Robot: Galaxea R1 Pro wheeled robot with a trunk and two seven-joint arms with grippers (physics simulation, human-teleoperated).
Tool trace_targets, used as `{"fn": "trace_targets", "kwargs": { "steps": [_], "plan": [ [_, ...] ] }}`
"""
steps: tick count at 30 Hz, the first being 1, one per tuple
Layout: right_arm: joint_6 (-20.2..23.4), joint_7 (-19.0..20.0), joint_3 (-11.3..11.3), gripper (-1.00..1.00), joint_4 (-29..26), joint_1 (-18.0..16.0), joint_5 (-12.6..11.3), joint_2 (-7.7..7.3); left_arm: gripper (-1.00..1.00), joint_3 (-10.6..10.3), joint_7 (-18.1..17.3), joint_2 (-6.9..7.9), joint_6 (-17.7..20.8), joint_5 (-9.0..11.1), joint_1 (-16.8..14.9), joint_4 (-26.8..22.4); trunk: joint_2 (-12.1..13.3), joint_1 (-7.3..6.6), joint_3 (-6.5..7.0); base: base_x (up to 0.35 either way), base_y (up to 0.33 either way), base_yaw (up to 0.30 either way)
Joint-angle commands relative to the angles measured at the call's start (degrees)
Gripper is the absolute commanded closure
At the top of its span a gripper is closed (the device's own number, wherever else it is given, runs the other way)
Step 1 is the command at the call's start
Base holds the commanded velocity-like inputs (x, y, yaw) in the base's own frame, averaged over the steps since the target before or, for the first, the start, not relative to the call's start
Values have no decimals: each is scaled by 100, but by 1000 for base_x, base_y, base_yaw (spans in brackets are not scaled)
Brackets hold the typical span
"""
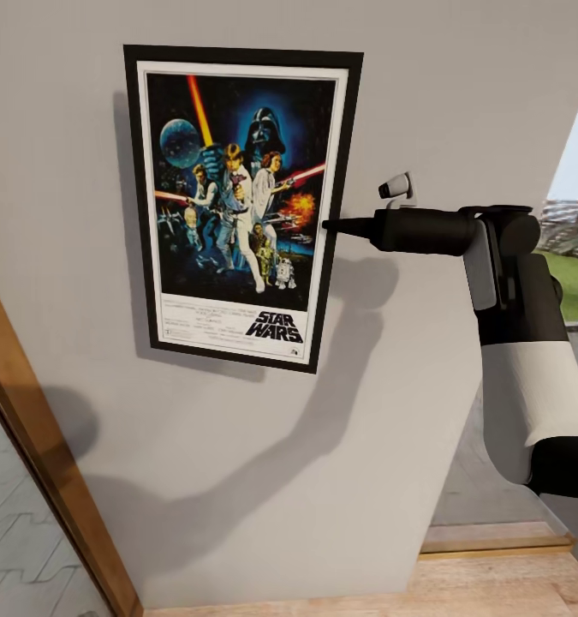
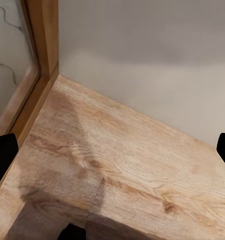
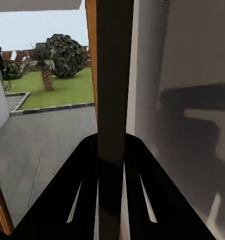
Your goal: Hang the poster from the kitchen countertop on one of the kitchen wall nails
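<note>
The right claw [image 1: 333, 226] is closed on the right edge of the poster [image 1: 237, 197]; in the right wrist view its two black fingers [image 3: 82, 190] pinch the dark frame edge between them. The poster is held upright a little off the grey wall [image 1: 460, 103]. The left claw [image 2: 112, 150] is spread wide and empty above the wooden floor [image 2: 122, 165], near a wooden door frame [image 2: 42, 45].

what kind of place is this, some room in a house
Probably a room in a house, beside a doorway or window to a garden. A framed Star Wars poster is in front of a plain grey wall, the floor is wood plank, and a lawn with shrubs lies outside.
</note>
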Motion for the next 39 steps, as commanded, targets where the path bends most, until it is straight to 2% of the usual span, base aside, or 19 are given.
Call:
{"fn": "trace_targets", "kwargs": {
  "steps": [1, 39],
  "plan": [
    [29, 1, 8, 100, 2, -3, -17, -3, -100, 46, -29, 3, -12, -18, -4, 10, -4, 4, -4, 113, 0, 0],
    [31, 1, 8, 100, -24, -3, -17, -1, -100, 46, -34, 8, -12, -18, -4, 10, -4, 4, -4, 10, 0, 0]
  ]
}}
